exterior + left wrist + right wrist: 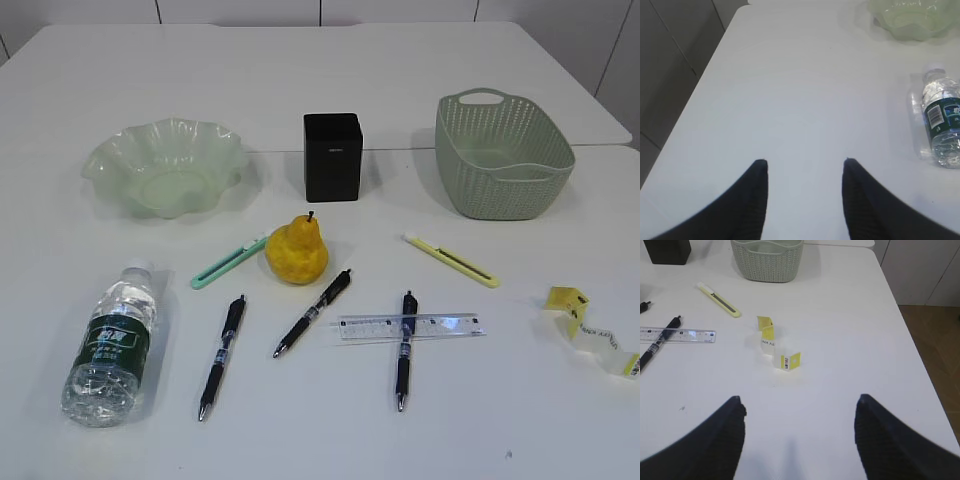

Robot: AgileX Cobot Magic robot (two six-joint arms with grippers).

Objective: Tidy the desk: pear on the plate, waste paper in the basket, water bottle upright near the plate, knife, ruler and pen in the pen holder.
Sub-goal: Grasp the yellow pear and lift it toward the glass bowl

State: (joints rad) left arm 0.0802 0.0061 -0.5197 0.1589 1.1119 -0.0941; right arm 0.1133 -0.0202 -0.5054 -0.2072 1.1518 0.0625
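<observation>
The pear point(297, 250) sits mid-desk in front of the black pen holder point(333, 156). The water bottle point(112, 345) lies on its side at the left, below the wavy plate point(108, 160). Two knives, green point(228, 263) and yellow point(451, 260), three pens point(313, 312) and the clear ruler point(410, 326) lie scattered. The yellow waste paper point(590, 330) lies right of them, below the basket point(500, 175). My left gripper point(805, 162) hangs open over bare desk, left of the bottle point(941, 125). My right gripper point(800, 400) is open, just short of the paper point(777, 342).
One pen point(404, 348) lies across the ruler. The desk's left edge point(705, 75) drops to the floor beside my left gripper, and its right edge point(910, 340) runs near my right one. Neither arm appears in the exterior view.
</observation>
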